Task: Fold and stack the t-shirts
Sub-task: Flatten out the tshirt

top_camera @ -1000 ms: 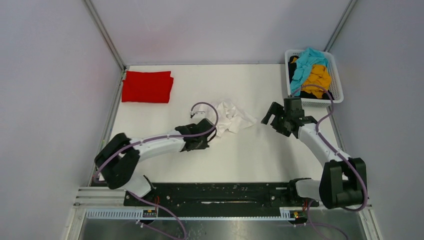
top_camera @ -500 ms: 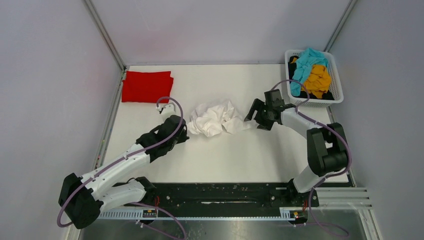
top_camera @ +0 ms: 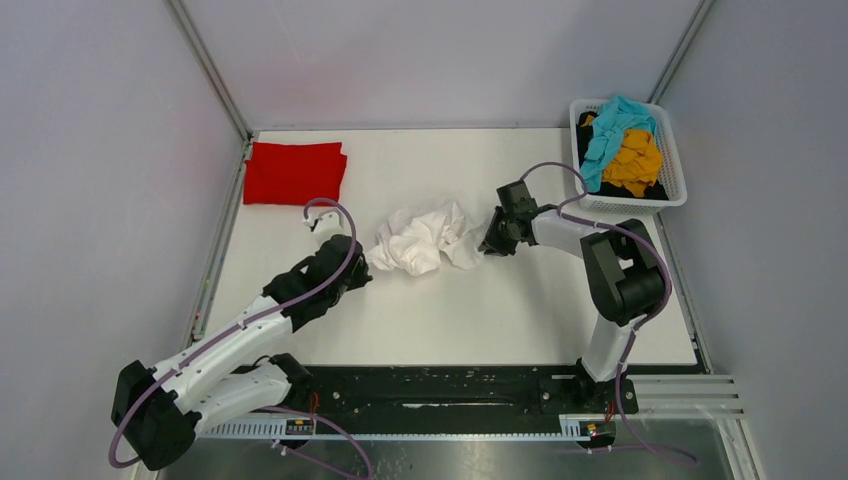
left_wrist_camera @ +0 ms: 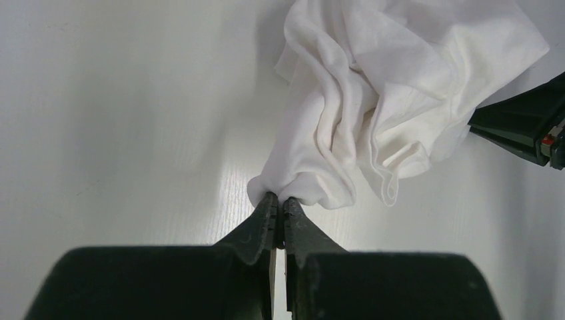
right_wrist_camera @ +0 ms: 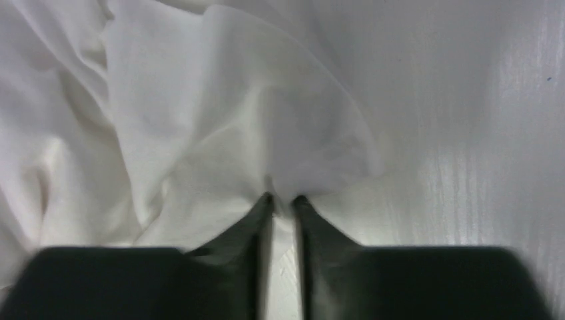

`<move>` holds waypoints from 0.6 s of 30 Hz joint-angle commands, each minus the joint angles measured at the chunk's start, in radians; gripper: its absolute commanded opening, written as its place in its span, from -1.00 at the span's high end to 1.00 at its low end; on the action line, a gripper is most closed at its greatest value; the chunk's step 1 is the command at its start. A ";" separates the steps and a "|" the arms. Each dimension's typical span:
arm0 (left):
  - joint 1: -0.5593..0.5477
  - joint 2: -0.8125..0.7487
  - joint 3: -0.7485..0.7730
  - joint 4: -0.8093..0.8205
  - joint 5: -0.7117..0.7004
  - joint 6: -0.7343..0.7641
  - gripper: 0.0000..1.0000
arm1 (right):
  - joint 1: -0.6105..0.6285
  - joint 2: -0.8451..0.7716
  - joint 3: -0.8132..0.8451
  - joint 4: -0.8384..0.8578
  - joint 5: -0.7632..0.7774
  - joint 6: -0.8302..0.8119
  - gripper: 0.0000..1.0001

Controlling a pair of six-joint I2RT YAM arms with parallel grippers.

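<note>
t-shirt [top_camera: 425, 238] white, bunched | left fingers [left_wrist_camera: 262, 225] closed on its left end | right fingers [right_wrist_camera: 255, 221] closing on right end

The crumpled white t-shirt [top_camera: 425, 238] is plain, nearly the same white as the desk [top_camera: 480, 310] under it. Left of it and farther back lies a plain bright red t-shirt [top_camera: 295, 173]. Right of it and farther back, a white lattice basket [top_camera: 640, 205] holds a teal t-shirt [top_camera: 612, 125], a mustard-yellow t-shirt [top_camera: 636, 160] and a black t-shirt [top_camera: 586, 132]. The left claw [left_wrist_camera: 280, 207] and the right claw [right_wrist_camera: 283, 203], both at the white t-shirt's edges, are black. The cables [top_camera: 330, 205] are mauve.
</note>
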 commanded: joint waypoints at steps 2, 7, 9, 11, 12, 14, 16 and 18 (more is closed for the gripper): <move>0.016 -0.046 0.001 0.037 -0.011 -0.003 1.00 | 0.010 -0.006 -0.005 0.052 0.082 0.008 0.84; 0.027 -0.110 0.067 0.011 -0.054 0.017 1.00 | 0.010 -0.169 0.000 0.071 0.184 -0.094 1.00; 0.029 -0.156 0.096 0.023 -0.073 0.036 1.00 | 0.008 -0.264 0.006 0.069 0.234 -0.147 1.00; 0.028 -0.202 0.127 0.026 -0.102 0.048 1.00 | 0.009 -0.362 0.007 0.069 0.281 -0.203 1.00; 0.029 -0.223 0.144 0.025 -0.116 0.055 1.00 | 0.010 -0.409 0.006 0.069 0.310 -0.227 1.00; 0.030 -0.262 0.185 0.015 -0.151 0.067 1.00 | 0.009 -0.509 0.003 0.066 0.366 -0.285 1.00; 0.030 -0.307 0.231 0.010 -0.186 0.086 1.00 | 0.009 -0.631 0.002 0.063 0.418 -0.338 1.00; 0.030 -0.347 0.274 0.027 -0.199 0.110 1.00 | 0.010 -0.723 0.011 0.057 0.478 -0.393 1.00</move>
